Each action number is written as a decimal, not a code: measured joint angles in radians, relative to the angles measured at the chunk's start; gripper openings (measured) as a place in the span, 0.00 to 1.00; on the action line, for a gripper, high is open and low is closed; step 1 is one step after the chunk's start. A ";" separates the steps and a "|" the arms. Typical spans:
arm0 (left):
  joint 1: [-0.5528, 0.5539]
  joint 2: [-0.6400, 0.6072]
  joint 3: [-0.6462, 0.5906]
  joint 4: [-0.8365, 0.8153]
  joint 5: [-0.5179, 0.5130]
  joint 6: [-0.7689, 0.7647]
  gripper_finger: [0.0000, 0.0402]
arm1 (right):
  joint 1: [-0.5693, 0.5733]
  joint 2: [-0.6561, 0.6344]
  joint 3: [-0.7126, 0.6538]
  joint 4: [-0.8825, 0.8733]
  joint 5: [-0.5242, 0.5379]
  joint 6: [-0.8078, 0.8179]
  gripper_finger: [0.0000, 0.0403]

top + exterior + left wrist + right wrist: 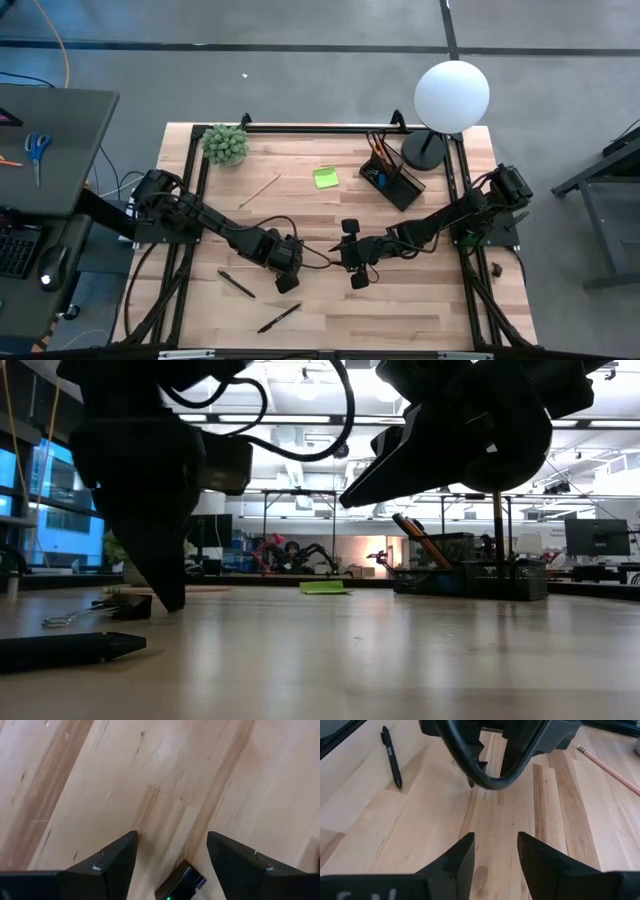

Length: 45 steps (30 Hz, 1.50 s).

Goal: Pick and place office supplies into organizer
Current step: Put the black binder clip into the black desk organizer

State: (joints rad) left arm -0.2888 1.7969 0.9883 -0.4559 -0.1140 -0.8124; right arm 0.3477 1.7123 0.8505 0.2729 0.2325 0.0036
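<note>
Right up against the low camera there's a black pen [70,649] lying flat on the table [400,300], and just past it the left gripper [287,283] hangs low over a black binder clip with its fingers open and the clip between them. Over to the right, the right gripper [359,281] sits mid-table facing it, also parted but empty, while the organizer [392,178] is well back by the lamp [450,95] with pencils already in it, I think. Best move is probably to let the left arm drop straight down over the clip before closing.
</note>
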 joint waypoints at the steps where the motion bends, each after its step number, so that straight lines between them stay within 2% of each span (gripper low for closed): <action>1: -0.003 0.000 0.000 -0.001 -0.003 0.023 0.58 | 0.000 0.000 0.000 0.000 0.000 0.000 0.35; 8: -0.015 0.002 0.001 -0.044 -0.021 0.150 0.58 | 0.000 0.000 0.000 0.000 0.000 0.006 0.35; 17: -0.015 -0.005 -0.001 -0.073 -0.006 0.158 0.56 | 0.000 0.000 0.000 0.000 0.000 0.015 0.35; 22: -0.013 -0.006 0.006 -0.083 0.015 0.202 0.47 | 0.000 0.000 0.000 0.001 0.000 0.015 0.35; 26: -0.013 -0.002 0.082 -0.151 0.049 0.244 0.37 | 0.000 0.000 0.000 0.001 0.000 0.015 0.35; 31: -0.013 -0.003 0.218 -0.364 0.031 0.361 0.26 | 0.000 0.000 0.000 0.001 0.000 0.015 0.35; 34: -0.021 -0.005 0.253 -0.462 0.024 0.404 0.21 | 0.000 0.000 0.000 0.001 -0.001 0.019 0.35; 36: -0.024 -0.004 0.251 -0.476 0.040 0.369 0.19 | 0.000 0.000 0.000 0.001 -0.002 0.019 0.35; 41: -0.018 -0.005 0.197 -0.478 0.090 0.151 0.17 | 0.000 0.000 0.000 0.000 -0.008 0.019 0.35; 45: -0.021 -0.005 0.146 -0.509 0.118 0.095 0.17 | 0.000 0.000 0.000 0.000 -0.007 0.019 0.35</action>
State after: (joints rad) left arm -0.3099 1.7920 1.1340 -0.9644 0.0038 -0.7172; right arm 0.3477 1.7126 0.8507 0.2733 0.2253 0.0223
